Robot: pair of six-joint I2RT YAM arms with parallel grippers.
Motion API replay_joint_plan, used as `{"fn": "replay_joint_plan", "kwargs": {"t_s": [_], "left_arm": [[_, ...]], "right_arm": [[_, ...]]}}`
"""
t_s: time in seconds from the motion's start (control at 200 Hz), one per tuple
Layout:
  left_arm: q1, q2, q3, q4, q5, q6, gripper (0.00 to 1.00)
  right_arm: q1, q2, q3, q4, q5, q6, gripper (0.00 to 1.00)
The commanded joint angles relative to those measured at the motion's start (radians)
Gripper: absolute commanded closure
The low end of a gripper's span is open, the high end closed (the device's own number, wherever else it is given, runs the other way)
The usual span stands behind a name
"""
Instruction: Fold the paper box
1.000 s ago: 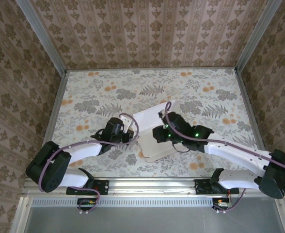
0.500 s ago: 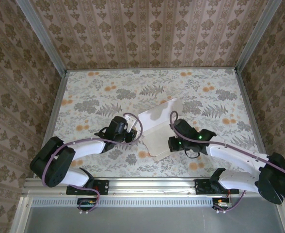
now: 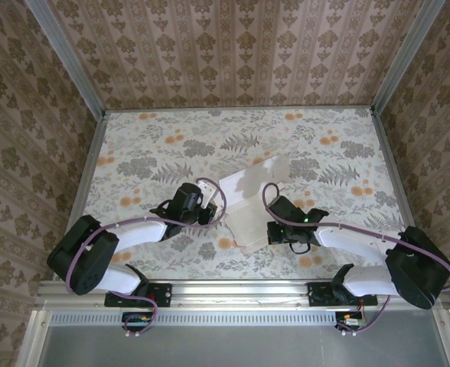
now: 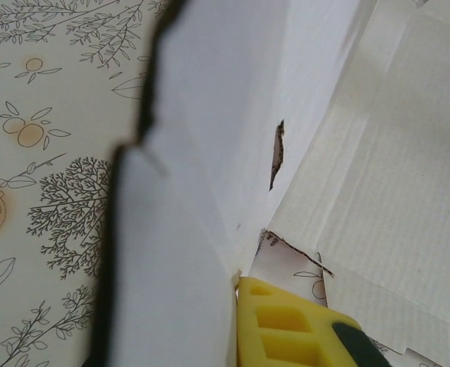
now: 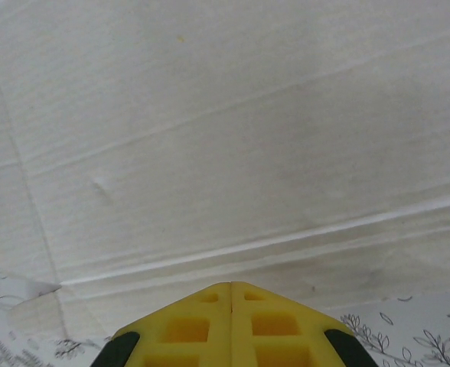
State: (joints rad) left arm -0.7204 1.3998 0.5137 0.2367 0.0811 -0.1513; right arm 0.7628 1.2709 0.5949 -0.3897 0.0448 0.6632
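The paper box [image 3: 249,200] sits mid-counter [image 3: 324,130], white side up, still mostly flat. The left fingers [image 4: 282,329] look pinched on its raised left flap, and the right fingers [image 5: 187,330] look closed on its near right edge. It's thin card, so a hard tug could tear that flap or drag the sheet.

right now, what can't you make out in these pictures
- Left wrist: the left tool's far finger, behind the raised flap of the paper box.
- Top external: whether the right tool presses the paper box; its own wrist covers the tips.
- Right wrist: the paper box outline, cut off by the top and side edges.
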Motion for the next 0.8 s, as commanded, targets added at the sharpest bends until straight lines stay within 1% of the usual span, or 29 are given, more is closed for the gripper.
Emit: {"fn": "replay_joint_plan", "kwargs": {"t_s": [0.0,0.13,0.22,0.265,0.285,0.38,0.5,0.625,0.8], "left_arm": [[-0.008,0.002,0.031,-0.034,-0.019,0.035,0.92],[-0.008,0.005,0.042,-0.04,-0.021,0.036,0.92],[-0.009,0.008,0.051,-0.04,-0.02,0.035,0.92],[-0.009,0.01,0.058,-0.045,-0.019,0.033,0.92],[-0.009,0.011,0.062,-0.047,-0.019,0.033,0.92],[-0.008,0.019,0.08,-0.062,-0.026,0.03,0.92],[-0.007,0.036,0.093,-0.075,-0.047,0.032,0.93],[-0.004,0.053,0.098,-0.082,-0.065,0.027,0.94],[0.013,0.067,0.095,-0.077,-0.068,0.017,0.95]], "right_arm": [[0.017,0.035,-0.024,0.041,0.032,0.027,0.95],[0.048,0.077,-0.024,0.066,0.034,0.044,0.95],[0.088,0.107,-0.016,0.089,0.034,0.064,0.95],[0.111,0.114,-0.003,0.096,0.035,0.073,0.95],[0.124,0.145,0.003,0.1,0.035,0.078,0.96],[0.17,0.187,0.035,0.12,0.035,0.099,0.96],[0.209,0.223,0.073,0.145,0.021,0.115,0.96],[0.24,0.249,0.112,0.149,0.017,0.122,0.96],[0.256,0.261,0.121,0.179,-0.01,0.136,0.96]]}}
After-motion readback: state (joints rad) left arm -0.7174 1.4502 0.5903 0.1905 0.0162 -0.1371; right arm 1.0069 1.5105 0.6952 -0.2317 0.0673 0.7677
